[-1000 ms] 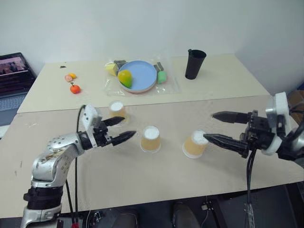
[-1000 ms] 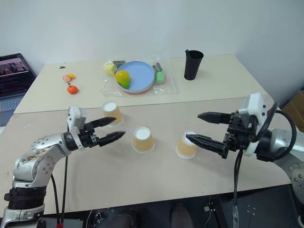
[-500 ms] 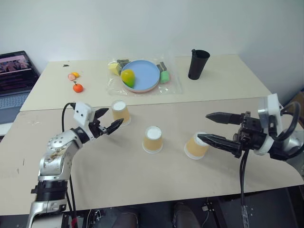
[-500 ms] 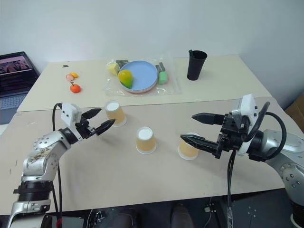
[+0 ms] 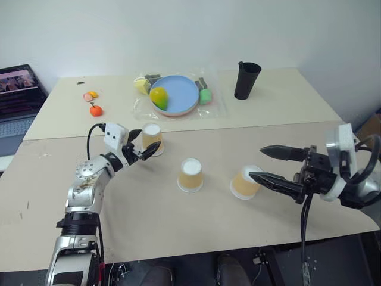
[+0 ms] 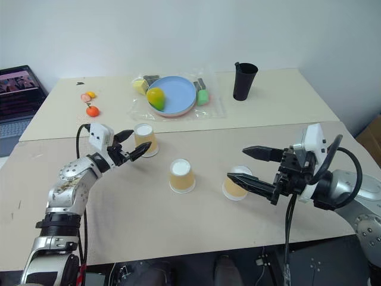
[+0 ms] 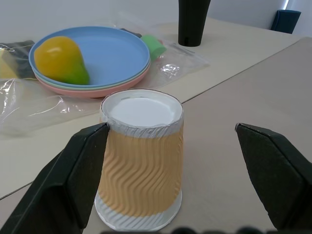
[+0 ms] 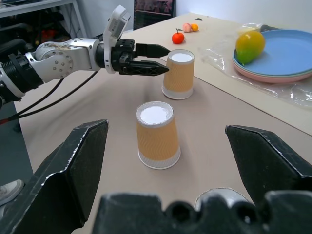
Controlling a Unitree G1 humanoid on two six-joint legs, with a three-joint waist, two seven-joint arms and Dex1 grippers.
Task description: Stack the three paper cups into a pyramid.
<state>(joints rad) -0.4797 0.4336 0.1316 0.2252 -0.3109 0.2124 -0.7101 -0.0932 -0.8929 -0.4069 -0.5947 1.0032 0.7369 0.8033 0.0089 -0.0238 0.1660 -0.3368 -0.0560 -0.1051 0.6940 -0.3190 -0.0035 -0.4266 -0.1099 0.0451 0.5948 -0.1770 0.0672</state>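
Left gripper point(image 6: 132, 144) spread wide, nothing held, one finger point(image 7: 73, 175) just beside the far-left cup point(image 7: 141, 158), the other finger well clear on the opposite side. That cup stands upside down, white base up, near the seam of the table point(image 5: 178, 220). Middle cup point(image 5: 190, 174) also inverted, apart from it; right cup point(image 5: 244, 182) inverted too, sitting under the tips of the right gripper point(image 5: 261, 164), which hangs open and empty above it. No pyramid yet: all three cups separate, in a loose row. Judgement: step in hand is the grasp on the far-left cup. To do it well, centre the cup between the fingers before closing, squeeze lightly so the ribbed paper wall does not crush, grip low-to-mid body, lift straight. Behind: blue plate point(image 5: 178, 95) with pear point(image 5: 158, 97), black cup point(image 5: 246, 80).
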